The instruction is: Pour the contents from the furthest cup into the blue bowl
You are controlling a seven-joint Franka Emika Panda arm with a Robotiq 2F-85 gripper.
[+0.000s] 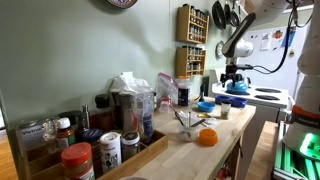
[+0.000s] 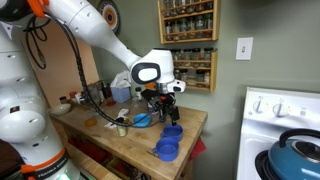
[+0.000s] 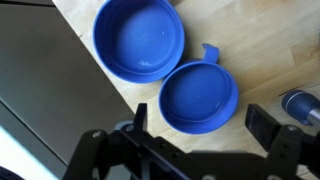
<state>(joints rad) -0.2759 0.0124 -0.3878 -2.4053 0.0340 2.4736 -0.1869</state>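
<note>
Starting at the left of the wrist view, the table (image 3: 265, 30) ends in a diagonal edge. Just inside that edge sits a dark blue cup (image 3: 140, 40), round, upright and with its handle out of view. To its right, just beside it and perhaps touching, stands a second blue vessel with a small tab on its rim, which we take for a cup (image 3: 200, 95) too. Whether it is the furthest cup we cannot settle from here, and we cannot make out anything inside either vessel.

The gripper (image 3: 200, 118) hangs above that cup with its jaws spread wide and nothing between them, one jaw showing to each side of it. At the right edge a grey-blue object (image 3: 302, 105) is cut off, and we cannot name it.

In an exterior view, two blue vessels stand near the table's corner below the gripper (image 2: 165, 98). Further right, a blue kettle (image 2: 298, 150) rests on the stove (image 2: 265, 105).

We judge the cup light, stiff and smooth, likely plastic, so it could slip or skate when pinched. We would take it across the wall, away from the tab, for a controlled tilt towards the lighter blue bowl further back on the table.
</note>
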